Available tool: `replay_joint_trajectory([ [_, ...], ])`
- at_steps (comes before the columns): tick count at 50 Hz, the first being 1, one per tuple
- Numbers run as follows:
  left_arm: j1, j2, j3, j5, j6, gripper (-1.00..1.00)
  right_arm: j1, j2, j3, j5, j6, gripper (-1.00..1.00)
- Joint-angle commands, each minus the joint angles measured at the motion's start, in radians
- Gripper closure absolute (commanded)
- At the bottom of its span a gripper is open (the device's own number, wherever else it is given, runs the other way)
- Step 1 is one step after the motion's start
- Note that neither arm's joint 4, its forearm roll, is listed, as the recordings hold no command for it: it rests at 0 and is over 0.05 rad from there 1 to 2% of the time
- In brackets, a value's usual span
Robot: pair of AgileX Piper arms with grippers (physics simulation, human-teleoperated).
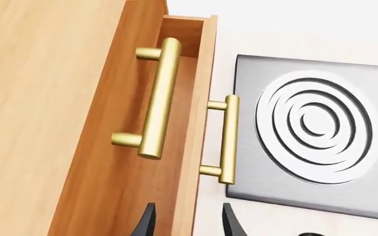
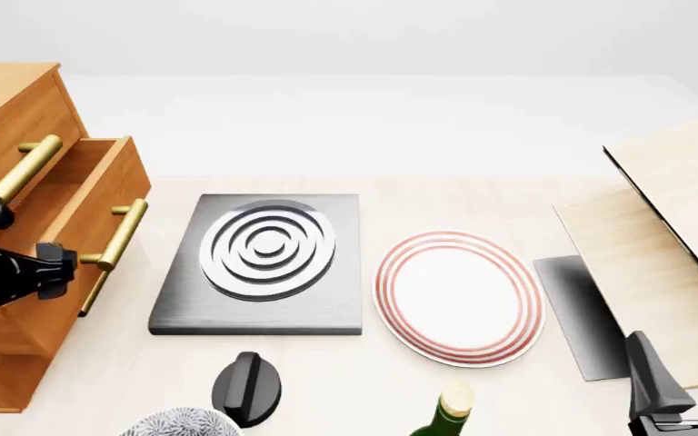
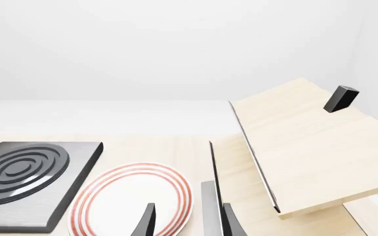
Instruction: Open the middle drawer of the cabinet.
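Cabinet [image 2: 15,109] stood at bench's far left edge. Middle drawer [image 2: 83,195] already pulled partway out of cabinet front, cavity showing above it — main step looked largely done. Left pincer [image 2: 52,270] sat just beside drawer's brass handle [image 2: 116,238], fingers spread, nothing pinched. Further pull possibly left. Right of cabinet: hotplate [image 2: 264,263], then plate [image 2: 458,295]. Right pincer [image 2: 683,368] — far from cabinet, spread, idle.

no text, label, brand, number or sign can be read anywhere.
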Motion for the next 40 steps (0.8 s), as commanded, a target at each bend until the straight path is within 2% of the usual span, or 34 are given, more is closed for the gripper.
replay_joint_trajectory([
  [1,-0.045,-0.03,-0.007,0.021,-0.019,-1.0,0.0,0.0,0.0,0.0,0.0,-1.0],
  [40,-0.132,-0.011,0.012,0.031,-0.056,-1.0,0.0,0.0,0.0,0.0,0.0,-1.0],
])
